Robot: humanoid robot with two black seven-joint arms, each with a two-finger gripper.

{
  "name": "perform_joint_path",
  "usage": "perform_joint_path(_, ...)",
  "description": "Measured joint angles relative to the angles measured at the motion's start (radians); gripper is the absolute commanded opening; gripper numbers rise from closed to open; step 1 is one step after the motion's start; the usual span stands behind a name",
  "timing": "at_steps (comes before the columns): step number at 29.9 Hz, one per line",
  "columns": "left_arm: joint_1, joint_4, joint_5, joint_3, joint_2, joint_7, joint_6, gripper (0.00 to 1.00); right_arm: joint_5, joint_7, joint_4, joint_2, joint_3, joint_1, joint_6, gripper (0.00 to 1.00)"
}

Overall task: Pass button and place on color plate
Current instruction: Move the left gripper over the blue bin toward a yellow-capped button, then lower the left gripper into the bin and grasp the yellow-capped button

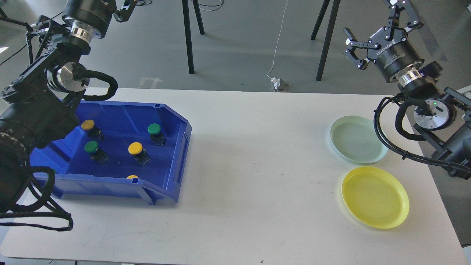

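1. The left gripper (127, 8) sits at the top edge, mostly cut off; whether its jaws are wide or narrow I cannot tell.
2. A blue bin (173, 154) rests on the white desk (257, 176); inside lie yellow buttons (135, 148) and green buttons (154, 129).
3. A pale green plate (357, 139) and a yellow plate (375, 197) lie near each other.
4. The right gripper (375, 31) hangs above the floor, jaws wide, holding nothing.

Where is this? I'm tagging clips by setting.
Probably a robotics lab: a white table holding a blue bin of buttons, tripod legs and a cable on the grey floor.
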Motion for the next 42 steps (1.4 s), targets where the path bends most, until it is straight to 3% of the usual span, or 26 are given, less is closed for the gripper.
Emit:
perform_joint_path(4, 0.067, -0.138, 0.023, -0.069, 0.04, 0.0, 0.0, 0.95, 0.003, 0.0, 0.001, -0.03, 0.029, -0.007, 0.0, 0.99)
perform_joint_path(12, 0.092, -0.556, 0.373, 0.104, 0.306, 0.0, -0.001, 0.99, 0.005, 0.0, 0.002, -0.038, 0.068, -0.011, 0.0, 0.99)
perform_joint_path(20, -0.065, -0.638, 0.72, 0.387, 0.478, 0.0, 0.0, 0.99, 0.002, -0.002, -0.001, -0.035, 0.068, -0.011, 0.0, 0.99)
perform_joint_path(26, -0.17, -0.78, 1.115, 0.607, 0.601, 0.0, 0.0, 0.99, 0.004, -0.002, 0.008, -0.044, 0.067, -0.06, 0.0, 0.99)
perform_joint_path(29, -0.203, -0.784, 1.28, 0.752, 0.612, 0.0, 0.0, 0.99, 0.004, -0.002, 0.01, -0.046, 0.068, -0.076, 0.0, 0.99)
perform_joint_path(34, -0.208, -0.691, 1.446, 0.93, 0.583, 0.0, 0.0, 0.99, 0.002, -0.002, 0.008, -0.052, 0.065, -0.082, 0.0, 0.99)
perform_joint_path(42, -0.149, -0.476, 1.497, 0.996, 0.456, 0.0, 0.0, 0.98, 0.001, -0.002, 0.008, -0.057, 0.061, -0.087, 0.0, 0.99)
